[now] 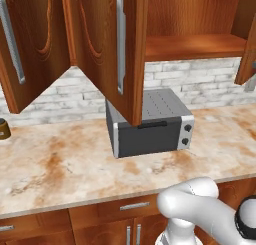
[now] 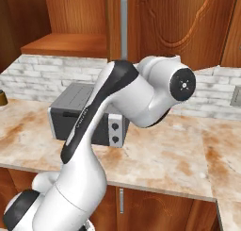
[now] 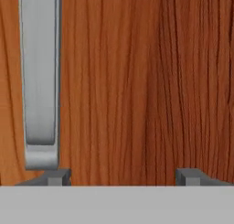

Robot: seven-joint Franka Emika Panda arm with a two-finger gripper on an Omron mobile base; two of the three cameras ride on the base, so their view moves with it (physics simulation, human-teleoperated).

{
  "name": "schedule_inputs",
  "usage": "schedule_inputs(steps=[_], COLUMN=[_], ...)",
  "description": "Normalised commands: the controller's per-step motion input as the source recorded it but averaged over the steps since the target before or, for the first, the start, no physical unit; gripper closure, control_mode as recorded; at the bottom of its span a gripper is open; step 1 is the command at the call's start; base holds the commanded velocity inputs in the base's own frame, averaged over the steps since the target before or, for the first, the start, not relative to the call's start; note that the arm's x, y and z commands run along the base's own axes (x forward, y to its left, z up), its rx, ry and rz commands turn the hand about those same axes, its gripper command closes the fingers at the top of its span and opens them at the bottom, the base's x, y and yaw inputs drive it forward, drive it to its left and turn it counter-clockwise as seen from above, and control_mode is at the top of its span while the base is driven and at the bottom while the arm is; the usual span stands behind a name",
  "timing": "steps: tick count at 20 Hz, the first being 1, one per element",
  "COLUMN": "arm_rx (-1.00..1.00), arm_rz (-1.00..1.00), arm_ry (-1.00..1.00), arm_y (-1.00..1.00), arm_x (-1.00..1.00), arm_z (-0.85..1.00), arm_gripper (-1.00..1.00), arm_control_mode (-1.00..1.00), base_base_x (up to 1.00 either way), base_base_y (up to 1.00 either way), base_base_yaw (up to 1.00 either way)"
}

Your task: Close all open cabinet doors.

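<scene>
Above the marble counter [image 1: 60,164], the open cabinet door [image 1: 107,49] juts out over a grey toaster oven [image 1: 150,126], w/ another door [image 1: 25,44] ajar to its left. Gripper [image 3: 123,176] faces the wood close up, jaws apart, holding nothing; silver bar handle [image 3: 41,81] by one fingertip [image 3: 57,176]. Risk: finger snags the handle, pulling the door wider instead of shutting it.

A: What does the glossy white, rounded robot arm [image 2: 136,91] look like?

B: Thick, smooth tube segments with bulbous joints. A long black curved strip runs down one link, and a round dark grey cap with tiny pale dots covers the joint end.

A: And the gripper [image 3: 123,176]?

B: Two small, dark grey, square-edged fingertips [image 3: 57,177], set apart.
</scene>
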Motion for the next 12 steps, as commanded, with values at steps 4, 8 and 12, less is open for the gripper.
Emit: schedule_inputs(steps=[4, 8, 12], arm_rx=[-0.08, -0.06, -0.09], arm_rz=[0.00, 0.00, 0.00], arm_ry=[0.00, 0.00, 0.00], arm_y=[0.40, 0.25, 0.11], arm_x=[0.83, 0.85, 0.73], arm_z=[0.00, 0.00, -0.06], arm_gripper=[-1.00, -1.00, -1.00], arm_control_mode=[-1.00, -1.00, -1.00], base_base_x=[0.00, 0.00, 0.00], base_base_y=[0.00, 0.00, 0.00], base_base_yaw=[0.00, 0.00, 0.00])
